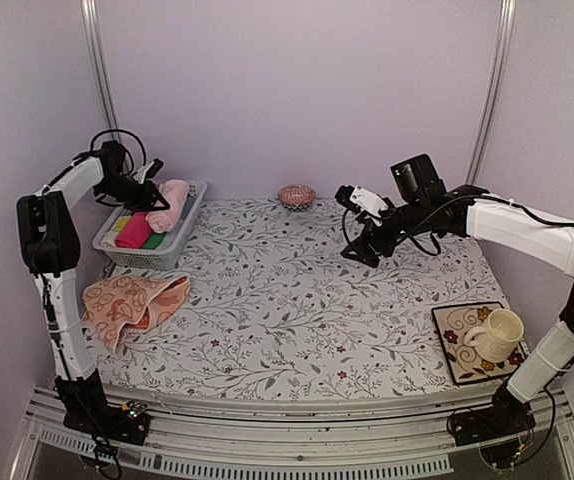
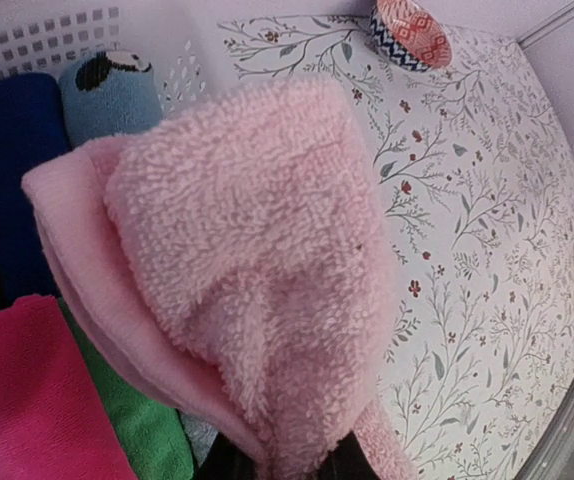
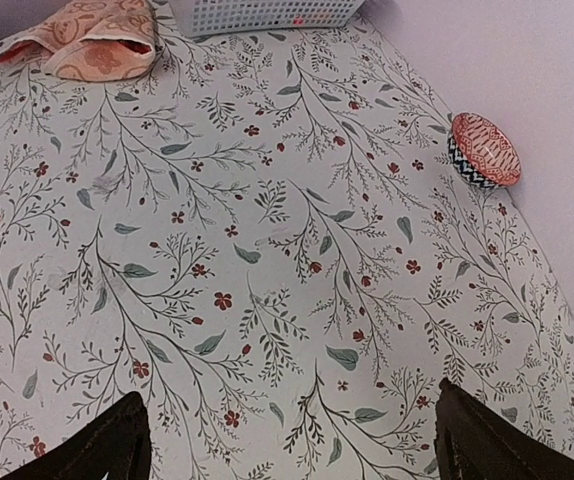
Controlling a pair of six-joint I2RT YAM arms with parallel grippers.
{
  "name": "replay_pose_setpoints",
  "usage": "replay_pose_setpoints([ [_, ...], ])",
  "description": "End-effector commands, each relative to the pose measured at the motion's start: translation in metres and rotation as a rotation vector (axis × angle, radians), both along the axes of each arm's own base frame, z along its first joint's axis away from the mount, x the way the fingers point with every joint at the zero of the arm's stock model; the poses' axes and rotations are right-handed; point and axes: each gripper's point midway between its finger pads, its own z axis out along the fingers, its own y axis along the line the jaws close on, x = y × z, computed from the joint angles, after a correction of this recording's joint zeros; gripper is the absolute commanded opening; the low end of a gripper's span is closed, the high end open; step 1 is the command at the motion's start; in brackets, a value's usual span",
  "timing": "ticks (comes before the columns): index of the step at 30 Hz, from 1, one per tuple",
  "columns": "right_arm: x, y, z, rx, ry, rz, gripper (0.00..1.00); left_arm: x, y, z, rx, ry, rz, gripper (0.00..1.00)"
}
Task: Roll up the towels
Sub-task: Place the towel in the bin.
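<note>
Left gripper [image 1: 150, 190]: clamped on the pink towel [image 2: 247, 270], over the basket [image 1: 157, 258] at the far-left corner.
Right gripper [image 3: 297, 455]: jaws wide apart above the mid worktop [image 1: 297, 320].
Peach towel [image 1: 132, 303]: crumpled by the left edge, in front of the basket.
Open room: the middle; bowl [image 1: 296, 195] at the back wall, mug [image 1: 495, 335] in the near-right corner.
Left wrist only: blue rolls [image 2: 12, 170] beside the towel.

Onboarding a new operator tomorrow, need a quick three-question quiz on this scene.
1. True or false: the patterned peach towel lies inside the basket.
2. Which jaws grip the pink towel? A: left jaws. B: right jaws. C: neither.
3. Fill in: the right jaws stand ___ above the table.

Key: 1 false, it lies on the table; 2 A; 3 open.
</note>
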Motion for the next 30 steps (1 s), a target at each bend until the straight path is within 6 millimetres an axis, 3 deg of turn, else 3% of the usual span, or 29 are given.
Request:
replay_pose_setpoints([
  [1, -0.005, 0.004, -0.019, -0.041, 0.051, 0.001, 0.99, -0.017, 0.018, -0.016, -0.034, 0.057, -0.018, 0.0],
  [4, -0.007, 0.008, -0.024, -0.05, 0.06, 0.013, 0.99, -0.02, 0.028, -0.03, -0.041, 0.086, 0.0, 0.0],
  [9, -0.009, 0.013, -0.031, -0.066, 0.07, 0.027, 0.99, -0.021, 0.027, -0.056, -0.075, 0.132, -0.006, 0.0],
  [19, -0.011, 0.018, -0.036, -0.074, 0.084, 0.043, 0.99, -0.016, 0.031, -0.074, -0.079, 0.156, -0.002, 0.01],
  [23, -0.01, 0.019, -0.037, -0.074, 0.082, 0.047, 0.99, -0.016, 0.032, -0.073, -0.055, 0.158, 0.016, 0.29],
  [30, -0.012, 0.024, -0.037, -0.072, 0.087, 0.06, 0.99, -0.01, 0.033, -0.053, 0.014, 0.102, 0.042, 0.44],
])
